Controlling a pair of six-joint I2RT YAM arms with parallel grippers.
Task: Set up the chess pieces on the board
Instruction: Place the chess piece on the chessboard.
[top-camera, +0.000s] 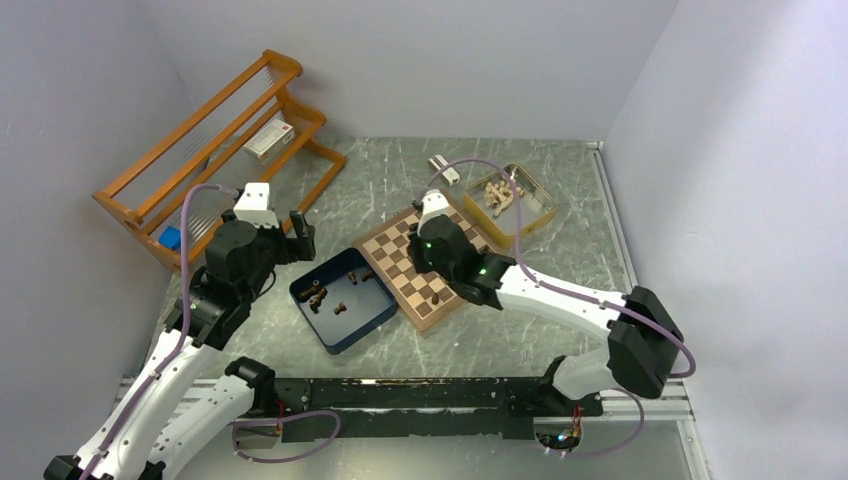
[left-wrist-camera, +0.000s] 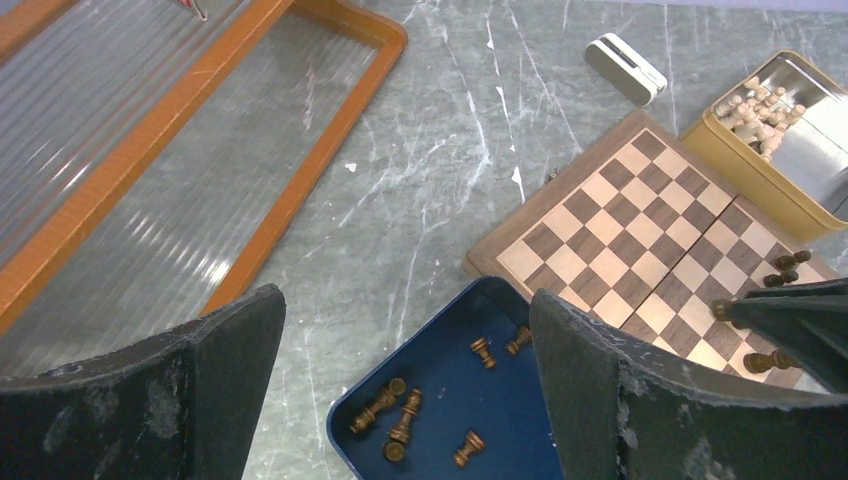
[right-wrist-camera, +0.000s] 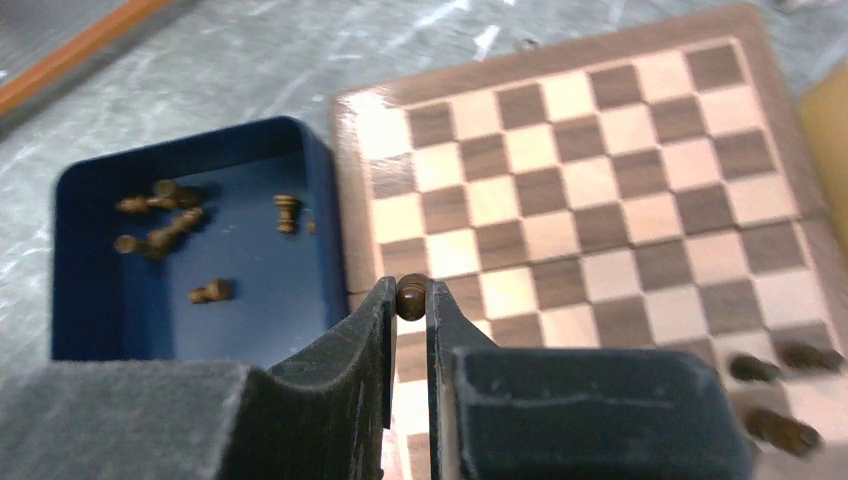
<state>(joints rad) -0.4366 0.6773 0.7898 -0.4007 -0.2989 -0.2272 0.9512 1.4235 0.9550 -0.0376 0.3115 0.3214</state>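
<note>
Jaws of the right gripper (right-wrist-camera: 409, 300) are pressed together on the round head of a small dark piece (right-wrist-camera: 411, 293). They hold it above the board (right-wrist-camera: 600, 150), a few squares in from the edge that faces the blue box (right-wrist-camera: 320, 200). The left gripper (left-wrist-camera: 405, 300) has its jaws wide apart with nothing between them. It hangs over the table (left-wrist-camera: 430, 180) at about ten o'clock from the box, well apart from the board.

Only a little looks done. A few dark pieces stand or lean on the squares along one edge of the board: in the left wrist view they show at four o'clock of the board (left-wrist-camera: 790, 262), and in the right wrist view at four o'clock of the picture (right-wrist-camera: 750, 368). They are blurred there, so I cannot tell which pieces they are or whether each is centred on its square. The rest of the visible squares are bare, though from above the right arm hides part of the board (top-camera: 395, 250).

Much seems left. About six loose pieces (left-wrist-camera: 403, 430) lie on their sides or stand in the blue box (top-camera: 345, 315), which sits at eight o'clock from the board and touches its edge. The one in the right jaws has not been set down. The tan tin (top-camera: 545, 205) at two o'clock from the board holds the pale pieces (left-wrist-camera: 760, 105), none of which is on the board. By my reckoning the job is in its early part.
</note>
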